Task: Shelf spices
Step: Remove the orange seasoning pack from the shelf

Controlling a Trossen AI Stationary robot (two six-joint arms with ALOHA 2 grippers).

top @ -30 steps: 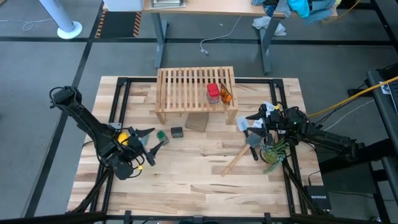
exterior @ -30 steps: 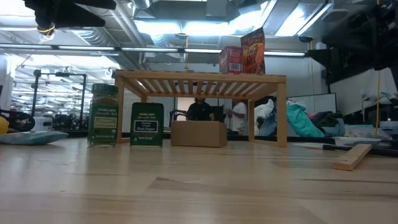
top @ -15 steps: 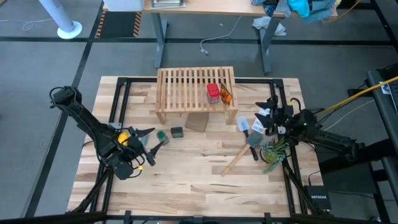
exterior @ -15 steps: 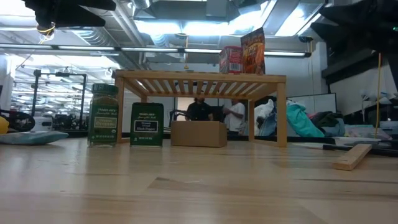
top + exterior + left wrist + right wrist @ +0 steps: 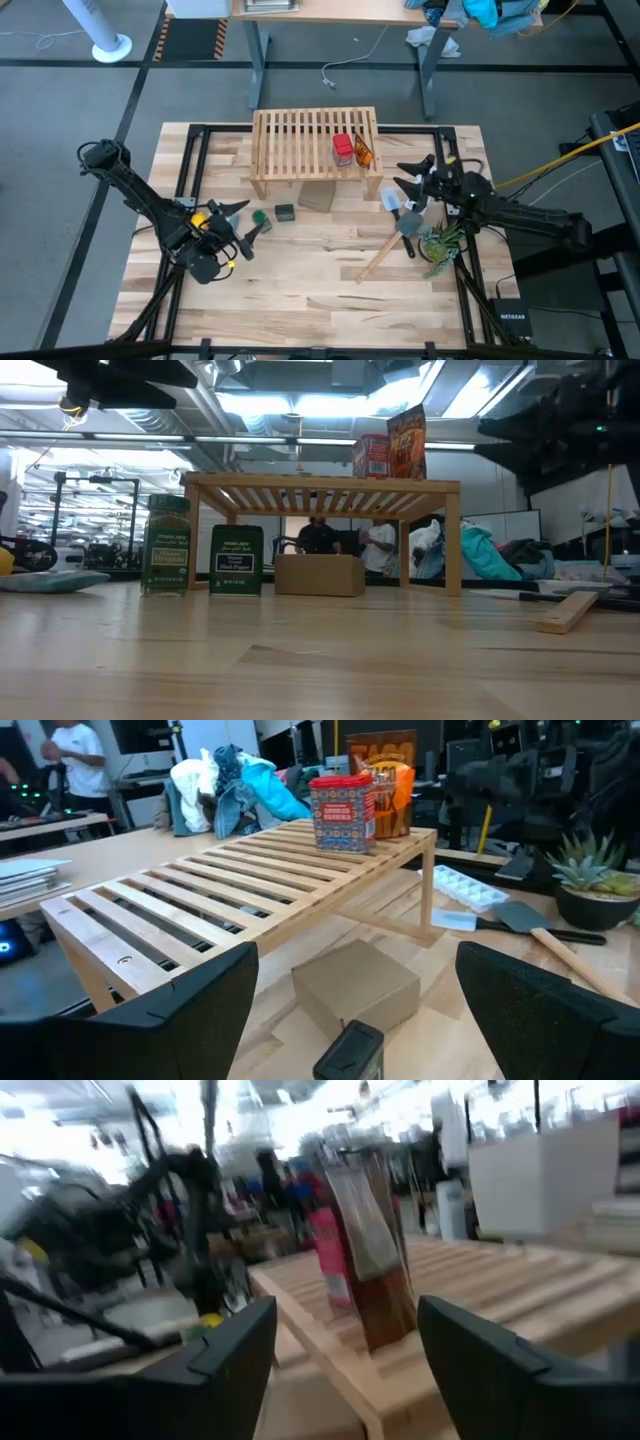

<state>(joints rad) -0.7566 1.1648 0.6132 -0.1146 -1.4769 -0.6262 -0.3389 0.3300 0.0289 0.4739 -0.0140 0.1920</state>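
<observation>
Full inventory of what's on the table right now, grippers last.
shelf: 1, light wood, far centre of table
red jar: 1, on shelf, right part
orange packet: 1, on shelf beside red jar
green jar: 1, on table before shelf
dark jar: 1, right of green jar
cardboard box: 1, brown, under shelf's front edge
ice-cube tray: 1, white, right of shelf
spatulas: 2, one wooden-handled, one black-handled, right
plant: 1, green, right edge
left gripper: open, empty, near green jar
right gripper: open, empty, right of shelf

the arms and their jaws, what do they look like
Both arms are dark, near-black, jointed tubes. The left gripper has flat, tapering black jaws and a bright yellow patch at its wrist; the right gripper has matching black jaws and white patches at its wrist.
</observation>
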